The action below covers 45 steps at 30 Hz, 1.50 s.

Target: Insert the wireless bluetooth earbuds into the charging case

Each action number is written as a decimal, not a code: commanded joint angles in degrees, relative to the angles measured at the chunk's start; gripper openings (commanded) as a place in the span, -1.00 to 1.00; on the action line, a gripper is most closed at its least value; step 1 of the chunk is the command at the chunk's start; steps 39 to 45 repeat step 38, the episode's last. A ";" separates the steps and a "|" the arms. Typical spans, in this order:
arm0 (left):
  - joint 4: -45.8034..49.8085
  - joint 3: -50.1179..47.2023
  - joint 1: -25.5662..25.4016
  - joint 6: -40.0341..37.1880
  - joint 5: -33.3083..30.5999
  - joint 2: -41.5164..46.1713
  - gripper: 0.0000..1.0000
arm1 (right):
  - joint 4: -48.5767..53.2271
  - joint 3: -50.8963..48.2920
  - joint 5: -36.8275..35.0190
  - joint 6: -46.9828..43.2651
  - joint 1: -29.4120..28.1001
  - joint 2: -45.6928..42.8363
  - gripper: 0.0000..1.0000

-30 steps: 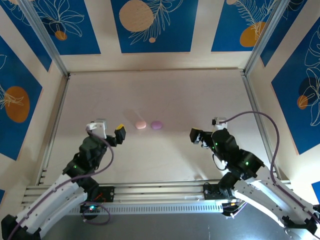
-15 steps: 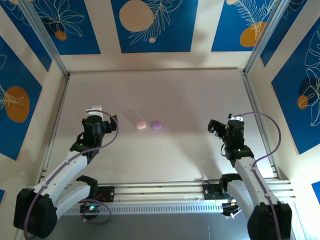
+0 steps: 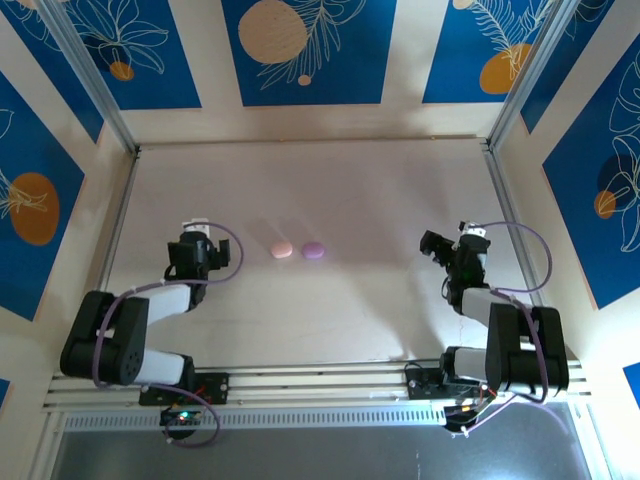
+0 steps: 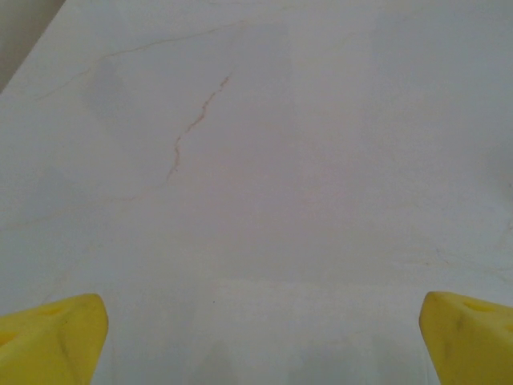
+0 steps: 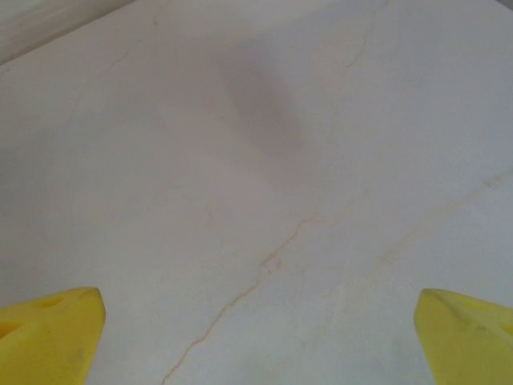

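Observation:
Two small oval charging cases lie side by side in the middle of the table, one pale pink and one light purple, both with lids down. The earbuds are out of view. My left gripper sits low over the table well to the left of the pink case. Its yellow fingertips stand wide apart and open over bare tabletop. My right gripper sits low far to the right of the purple case, also open, with yellow fingertips at the frame's corners and nothing between them.
The pale marbled tabletop is fenced by metal rails on the left and right. Both arms lie folded back toward their bases at the near edge. Thin veins cross the table surface.
Both arms have pulled back and folded down; the left gripper moved left away from the cases and the right gripper moved right. The cases have not moved. Both grippers stayed open.

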State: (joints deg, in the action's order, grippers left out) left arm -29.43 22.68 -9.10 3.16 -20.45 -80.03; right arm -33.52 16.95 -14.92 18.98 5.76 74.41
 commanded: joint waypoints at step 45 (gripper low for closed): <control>-27.51 -2.51 2.17 -6.03 6.82 -9.88 0.99 | -14.61 5.87 0.47 -11.69 -7.57 12.78 0.98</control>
